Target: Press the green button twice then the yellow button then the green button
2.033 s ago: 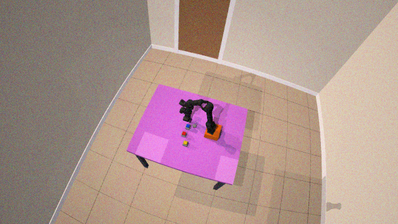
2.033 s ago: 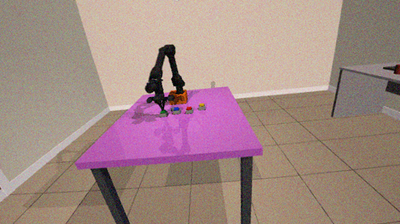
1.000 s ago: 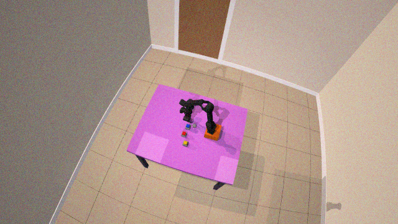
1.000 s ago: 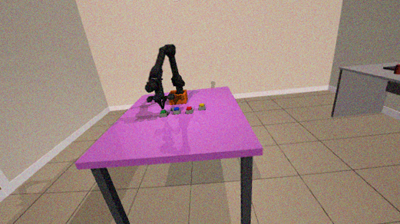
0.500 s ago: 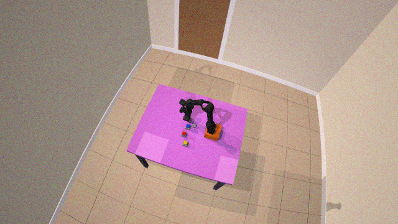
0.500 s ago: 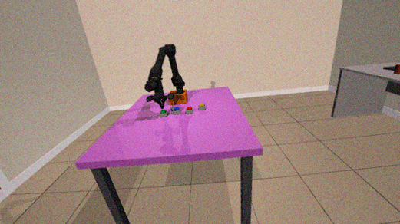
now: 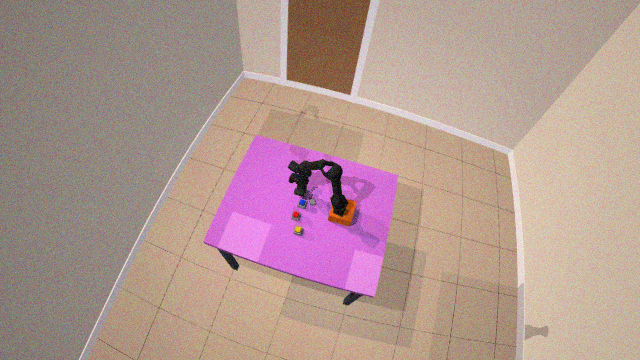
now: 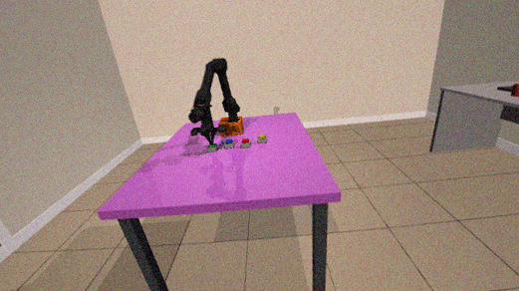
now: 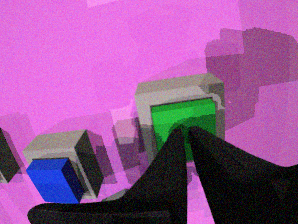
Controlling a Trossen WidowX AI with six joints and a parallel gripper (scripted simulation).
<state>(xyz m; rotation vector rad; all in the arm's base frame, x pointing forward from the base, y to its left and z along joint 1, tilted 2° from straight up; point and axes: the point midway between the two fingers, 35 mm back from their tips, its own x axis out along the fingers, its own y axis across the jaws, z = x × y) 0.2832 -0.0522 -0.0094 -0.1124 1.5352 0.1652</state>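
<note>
The table [image 7: 310,255] [image 8: 234,187] is plain magenta, the jaws black, and 1 button [image 9: 185,114] green.

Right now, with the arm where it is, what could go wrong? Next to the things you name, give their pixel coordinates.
The gripper [image 8: 212,144] [image 9: 185,135] is shut with its tips over the green button [image 8: 212,147] [image 9: 175,114], near its middle in the wrist view, but a press might land off-center. The blue button [image 7: 302,203] [image 8: 229,142] [image 9: 54,181] sits close beside it, so a sideways drift could bump it.

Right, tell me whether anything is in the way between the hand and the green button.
Nothing visible stands between the hand and the green button; the blue button sits off to one side.
</note>
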